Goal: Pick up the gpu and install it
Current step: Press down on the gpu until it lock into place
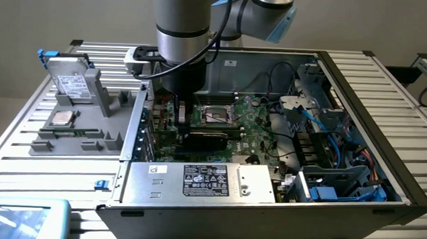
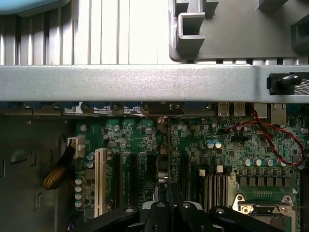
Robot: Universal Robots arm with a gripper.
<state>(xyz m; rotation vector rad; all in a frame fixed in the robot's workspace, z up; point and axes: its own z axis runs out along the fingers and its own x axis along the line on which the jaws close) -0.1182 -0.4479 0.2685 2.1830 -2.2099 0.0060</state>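
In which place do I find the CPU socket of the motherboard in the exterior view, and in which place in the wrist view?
Exterior view: the CPU socket sits mid-motherboard, just to the exterior view's right of the gripper.
Wrist view: the CPU socket lies beyond the memory slots from the gripper, near the red-and-black twisted wire.
Shared landmark: the case's metal side wall.
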